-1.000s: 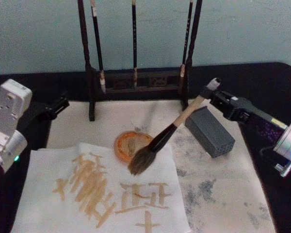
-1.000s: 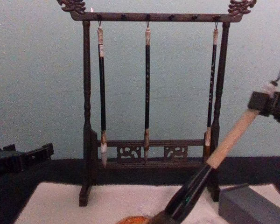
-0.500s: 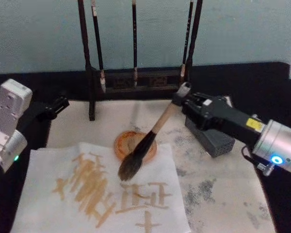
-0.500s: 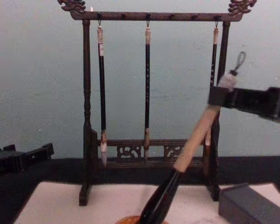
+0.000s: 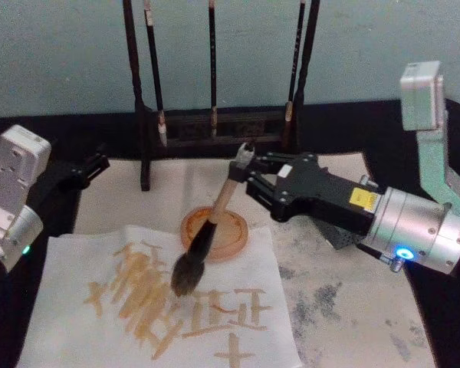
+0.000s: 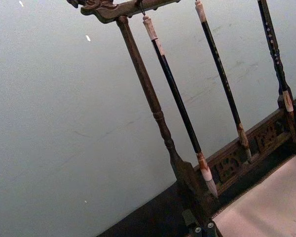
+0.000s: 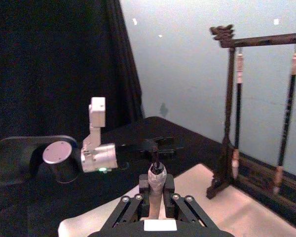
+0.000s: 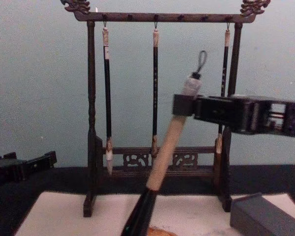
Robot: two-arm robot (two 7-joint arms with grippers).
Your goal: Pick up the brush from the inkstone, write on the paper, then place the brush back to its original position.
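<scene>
**Tan-handled brush held aslant over the paper**

The brush point(image 5: 213, 218) is clamped near its grey cap by the right gripper point(image 5: 242, 173), which is reached in from the right. Long axis: tilted, cap up twd the rack point(image 5: 215, 123), bristles down over the paper point(image 5: 69, 268), beside the amber strokes. Contact w/ the sheet cannot be told. An orange dish point(image 5: 234, 236) lies just behind the bristles. Bare paper is left on the near-right side. The inkstone point(image 8: 265, 216) sits to the right, partly under the arm, so a rightward carry-back is expected. The left gripper point(image 5: 92, 165) is parked at the left edge, well apart.
</scene>
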